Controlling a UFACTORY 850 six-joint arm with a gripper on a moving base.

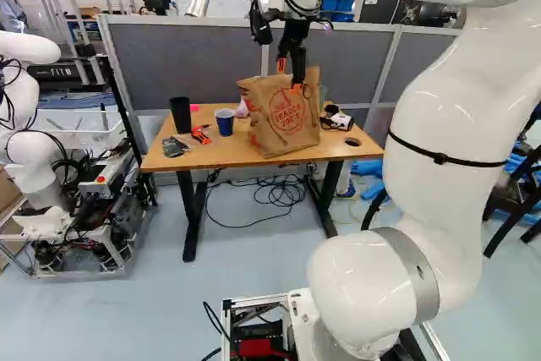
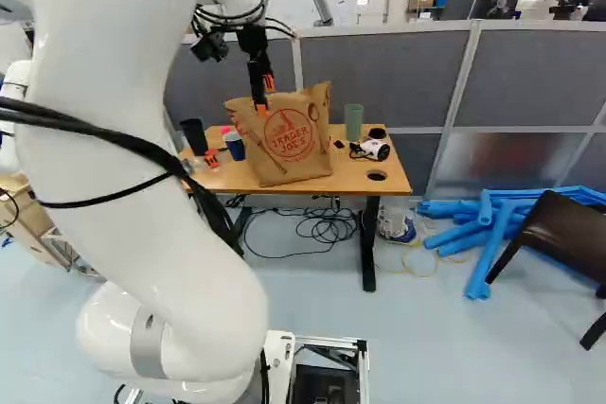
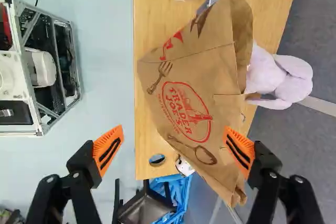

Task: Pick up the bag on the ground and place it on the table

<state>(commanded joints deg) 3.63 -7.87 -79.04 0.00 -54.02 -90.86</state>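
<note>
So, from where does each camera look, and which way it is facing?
Left base view: on the base, behind the arm to its left, facing ahead, slightly down, toward the table; arm right of middle.
Right base view: behind to its right, facing the same scene; arm left of middle.
Wrist view: on the wrist, facing along the gripper toward the paper bag; open jaws show.
All share the bag and the table.

Bag (image 1: 283,128): brown paper, red round logo + utensil prints, creased; upright w/ slight lean, rim partly open in wrist view, base on table (image 1: 190,161) approx. mid-length, nr front edge, printed side twd base cams. Table: lt. wood top, rect., blk legs, rnd hole nr one end; stands level, approx. mid both base views.
</note>
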